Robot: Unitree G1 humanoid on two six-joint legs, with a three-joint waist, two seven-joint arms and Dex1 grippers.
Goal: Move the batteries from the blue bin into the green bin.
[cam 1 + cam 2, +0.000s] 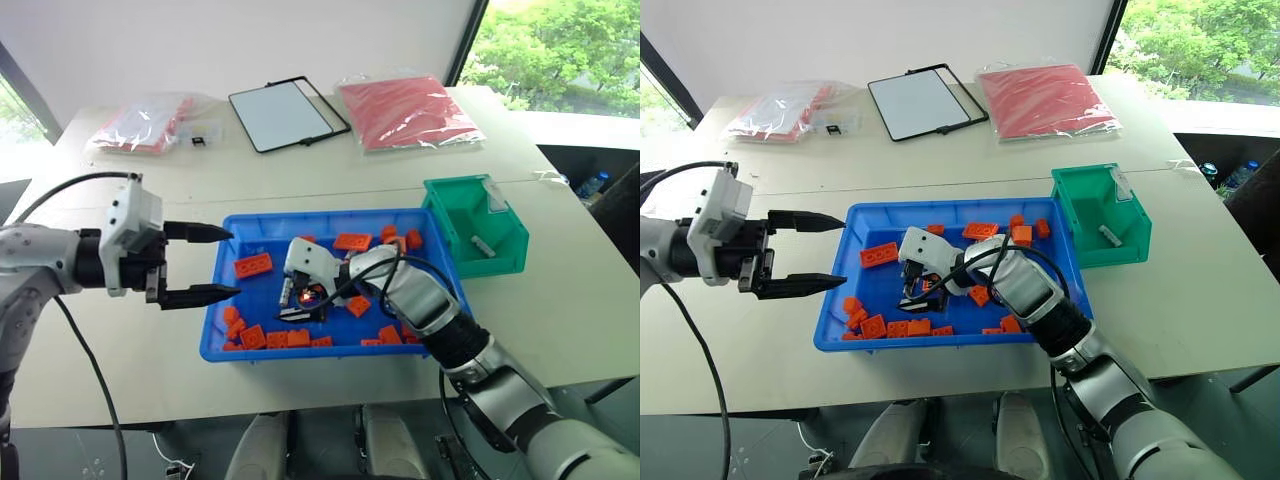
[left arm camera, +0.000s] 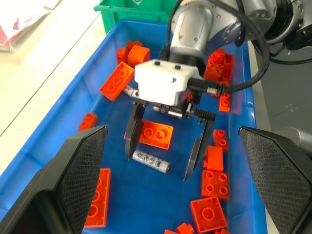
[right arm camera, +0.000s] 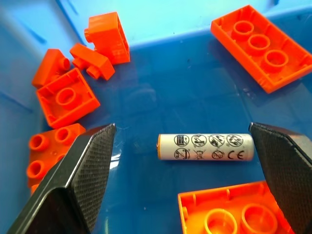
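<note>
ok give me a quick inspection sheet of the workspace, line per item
surface: pale table, bare around the bins.
job's things: blue bin at the near edge; batteries lying flat on its floor among the bricks; green bin beside the blue bin's far right corner, one battery inside.
clutter: orange bricks scattered in the blue bin; two red bagged packs and a black-framed white board at the far edge.
grippers: right gripper open, fingers either side of one floor battery, not touching; left gripper open, empty, at the blue bin's left rim.
cables: black cable hanging from the left arm.
surroundings: window with trees at far right.
</note>
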